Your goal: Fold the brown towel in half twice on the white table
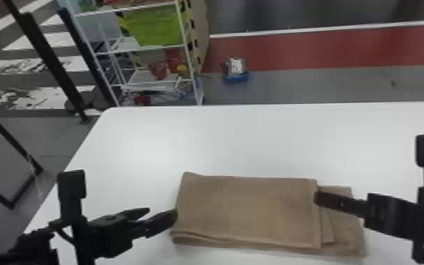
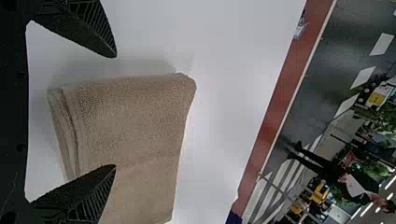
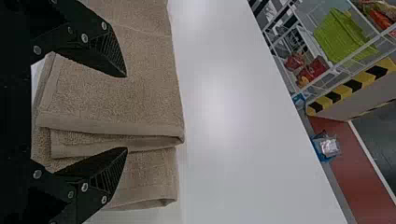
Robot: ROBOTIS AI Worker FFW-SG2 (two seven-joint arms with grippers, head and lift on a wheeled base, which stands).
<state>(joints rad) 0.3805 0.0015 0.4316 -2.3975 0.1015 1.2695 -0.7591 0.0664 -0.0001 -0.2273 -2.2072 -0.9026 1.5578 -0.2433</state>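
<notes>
The brown towel (image 1: 246, 208) lies folded in layers on the white table (image 1: 257, 141), its layers stepped at the right end. At its left end is my left gripper (image 1: 163, 214), fingers apart. In the left wrist view the left gripper (image 2: 116, 112) stands open above the towel's folded end (image 2: 135, 121), one finger over the cloth and one beyond it. Over the towel's right end is my right gripper (image 1: 318, 198). The right wrist view has the right gripper (image 3: 126, 112) open, its fingers on either side of the layered edges of the towel (image 3: 140, 93), nothing held.
Behind the table's left part stands a white shelf rack (image 1: 144, 49) with a green basket (image 1: 155, 26). A small blue-and-white item (image 1: 236, 68) is on the floor beyond the table. Bare tabletop extends behind the towel.
</notes>
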